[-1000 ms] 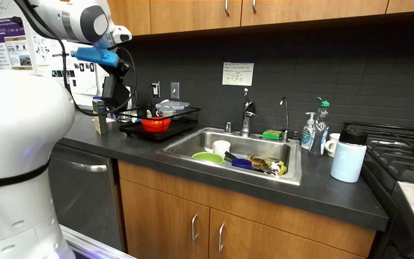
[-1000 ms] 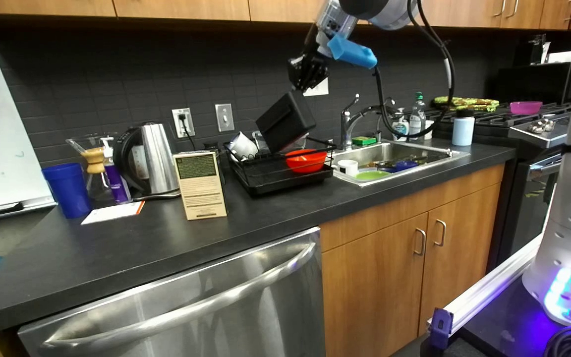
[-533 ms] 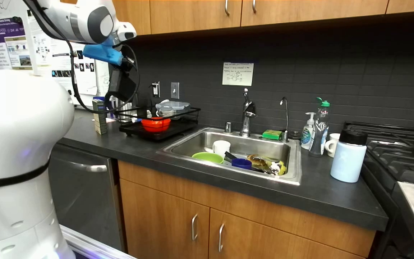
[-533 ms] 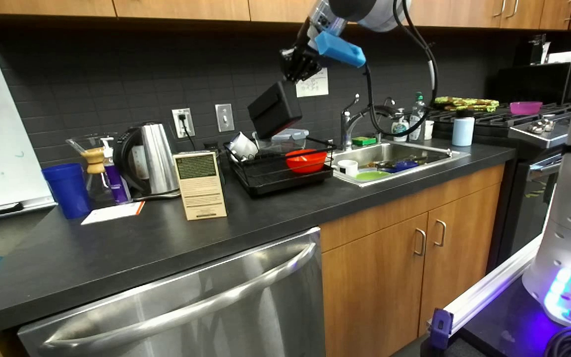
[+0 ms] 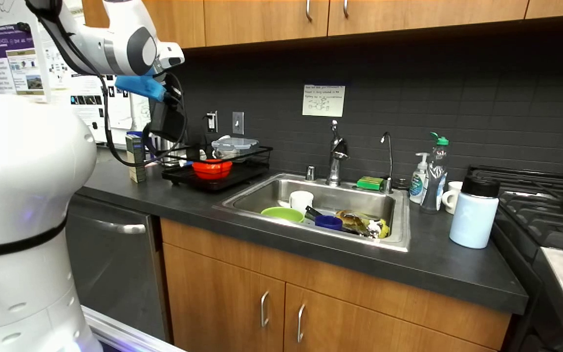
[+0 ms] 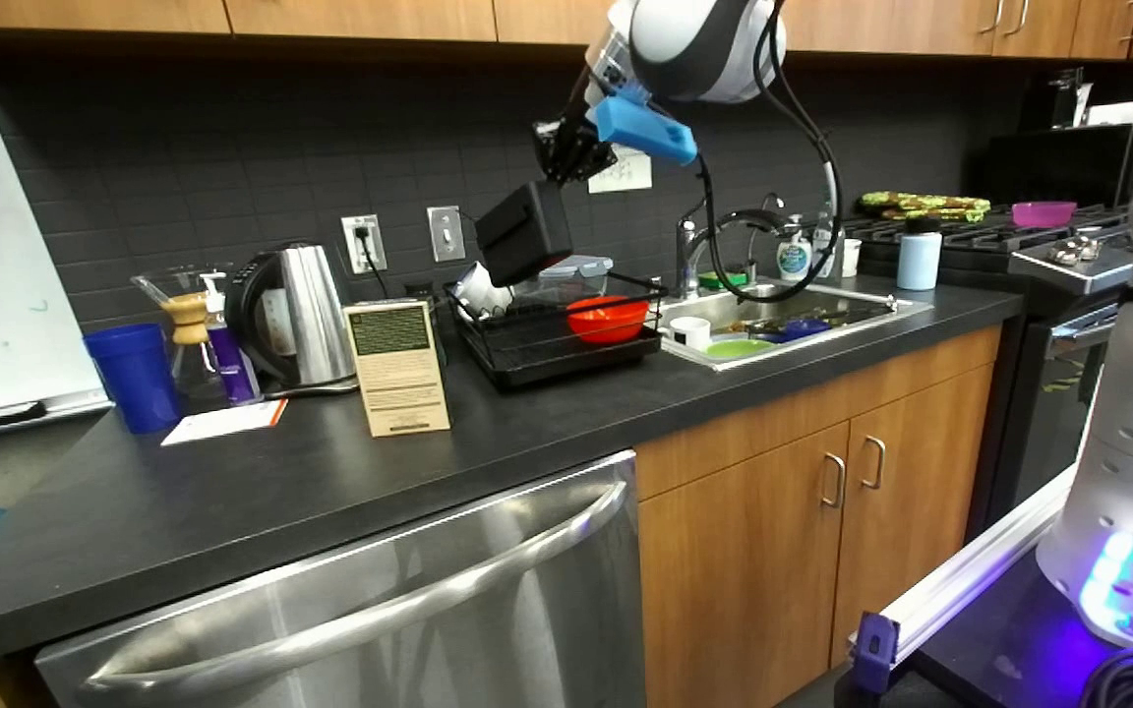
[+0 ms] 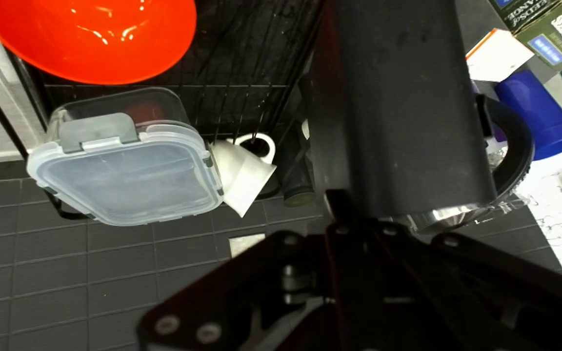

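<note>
My gripper (image 7: 344, 209) is shut on the edge of a black box-shaped container (image 7: 408, 107), which fills the upper right of the wrist view. In an exterior view the container (image 6: 524, 234) hangs tilted below the gripper (image 6: 566, 162), above the black dish rack (image 6: 537, 369). A red bowl (image 6: 608, 320) sits in the rack's near right part. Behind it are a clear lidded box (image 7: 130, 180) and a tipped white mug (image 7: 244, 170). The fingertips are dark and partly hidden by the container. From another angle, a cable loop crosses in front of the container (image 5: 166, 122).
Left of the rack stand a cardboard box (image 6: 396, 369), a steel kettle (image 6: 316, 315) and a blue cup (image 6: 134, 379). On its other side is the sink (image 5: 242, 200) with a white mug, green bowl and blue bowl. Wooden cabinets (image 6: 360, 20) hang overhead.
My gripper and the black container have moved left in an exterior view, rising slightly and then lowering. The container is tilted less steeply. It stays in the grip; the rack's contents have not moved.
</note>
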Available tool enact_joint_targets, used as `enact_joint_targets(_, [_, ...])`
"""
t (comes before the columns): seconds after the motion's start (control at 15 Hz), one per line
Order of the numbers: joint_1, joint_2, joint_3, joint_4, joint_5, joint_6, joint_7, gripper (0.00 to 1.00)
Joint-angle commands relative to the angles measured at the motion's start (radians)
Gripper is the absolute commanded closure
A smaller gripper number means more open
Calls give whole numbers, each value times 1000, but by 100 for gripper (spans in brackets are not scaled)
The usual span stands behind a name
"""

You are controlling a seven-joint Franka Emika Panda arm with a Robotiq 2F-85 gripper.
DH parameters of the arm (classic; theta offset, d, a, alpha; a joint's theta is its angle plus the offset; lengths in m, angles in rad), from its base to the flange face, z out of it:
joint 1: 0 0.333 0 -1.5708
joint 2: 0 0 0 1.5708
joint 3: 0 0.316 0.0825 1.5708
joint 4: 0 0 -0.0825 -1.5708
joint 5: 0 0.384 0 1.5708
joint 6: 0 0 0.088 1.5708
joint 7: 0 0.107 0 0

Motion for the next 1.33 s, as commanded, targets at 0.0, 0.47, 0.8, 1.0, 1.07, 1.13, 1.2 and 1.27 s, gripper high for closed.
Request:
enact_joint_targets(0.0, [-111, 9, 104, -18, -103, 102, 126, 99])
enact_joint_targets(0.47, [-412, -46, 380, -90, -202, 236, 251, 99])
enact_joint_targets(0.8, [-687, -149, 676, -155, -139, 311, 276, 99])
enact_joint_targets(1.0, [-840, -223, 864, -167, -62, 335, 314, 99])
enact_joint_targets(1.07, [-883, -245, 920, -166, -34, 336, 329, 99])
enact_joint_targets(1.13, [-920, -272, 972, -159, -2, 329, 350, 99])
enact_joint_targets(1.2, [-949, -292, 1016, -146, 27, 317, 370, 99])
enact_joint_targets(1.27, [-972, -310, 1053, -140, 50, 313, 387, 99])
